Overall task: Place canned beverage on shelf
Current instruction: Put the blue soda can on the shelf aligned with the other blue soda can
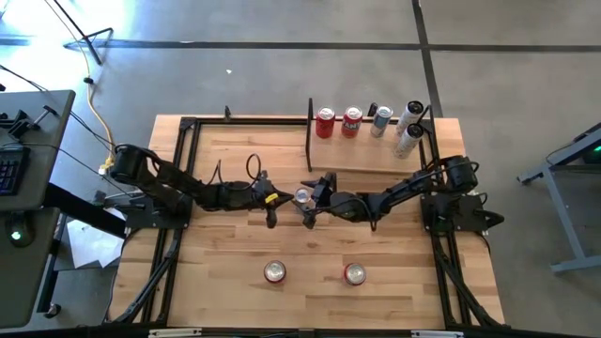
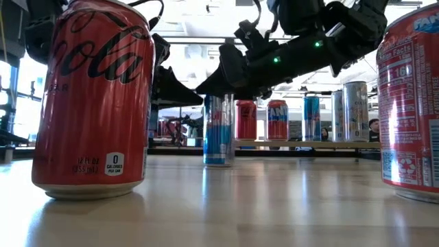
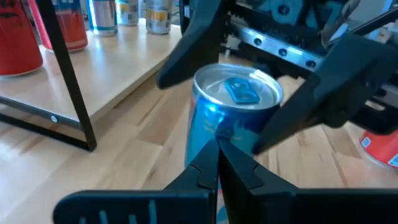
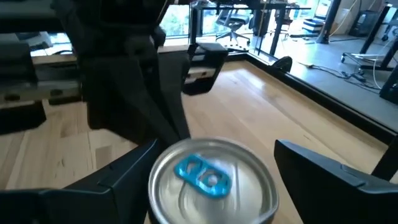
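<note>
A blue can with a silver top and blue tab (image 1: 302,196) stands upright on the table in front of the shelf; it also shows in the low view (image 2: 218,130). My right gripper (image 4: 211,171) reaches in from the table's right and is closing around the can's upper part. My left gripper (image 3: 217,163) is shut, just to the can's left at its side wall. The shelf (image 1: 376,155), a light-wood ledge with black bars and an upright divider (image 1: 309,131), holds several cans at the back right. My right gripper is closing on the blue can's upper side wall just below the rim (image 3: 268,127) between its two fingers, one on each side (image 4: 127,174) (image 4: 323,168). The fingers come slanting down from the table's right. The can stands upright with its base on the table (image 2: 218,162). My left gripper's shut fingertips (image 3: 208,163) stand right at the can's side wall; whether they touch it I cannot tell.
Two red cans stand near the table's front edge (image 1: 274,272) (image 1: 354,273); they fill the foreground of the low view (image 2: 92,103) (image 2: 411,103). A black frame runs along the table's left and far sides (image 1: 188,127).
</note>
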`<move>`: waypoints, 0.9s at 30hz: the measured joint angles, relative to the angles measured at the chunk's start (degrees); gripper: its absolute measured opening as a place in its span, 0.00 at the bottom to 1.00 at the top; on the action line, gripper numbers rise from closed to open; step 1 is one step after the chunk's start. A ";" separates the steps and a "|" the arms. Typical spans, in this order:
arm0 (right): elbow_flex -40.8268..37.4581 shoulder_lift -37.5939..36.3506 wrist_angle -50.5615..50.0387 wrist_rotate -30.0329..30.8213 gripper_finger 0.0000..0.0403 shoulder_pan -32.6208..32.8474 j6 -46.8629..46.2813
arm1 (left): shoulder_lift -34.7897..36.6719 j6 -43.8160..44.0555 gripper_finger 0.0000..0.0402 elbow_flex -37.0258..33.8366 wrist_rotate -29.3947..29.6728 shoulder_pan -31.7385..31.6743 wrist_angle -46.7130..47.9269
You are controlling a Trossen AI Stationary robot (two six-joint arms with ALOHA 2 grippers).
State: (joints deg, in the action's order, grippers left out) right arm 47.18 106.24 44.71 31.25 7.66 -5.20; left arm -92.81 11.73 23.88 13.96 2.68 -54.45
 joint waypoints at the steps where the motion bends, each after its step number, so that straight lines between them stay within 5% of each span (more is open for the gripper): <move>1: 0.00 0.00 -0.02 0.06 0.75 -0.02 0.07 | -0.03 0.00 0.00 -0.04 0.00 0.00 0.09; 9: 0.00 -1.02 -2.32 -5.64 0.55 -0.24 2.49 | 0.24 0.02 0.00 -0.65 0.04 0.13 0.07; 14: -0.11 -6.27 -9.41 -10.65 0.55 -0.64 5.54 | 0.24 -0.89 0.00 -0.65 0.06 1.21 0.15; 27: -0.11 -35.28 -50.95 -15.86 0.55 -4.58 21.39 | 0.24 -2.48 0.00 -0.65 0.08 2.99 0.55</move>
State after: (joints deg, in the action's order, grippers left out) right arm 47.07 70.96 -6.24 15.38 3.08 16.19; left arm -92.58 9.25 23.22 14.04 5.67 -53.91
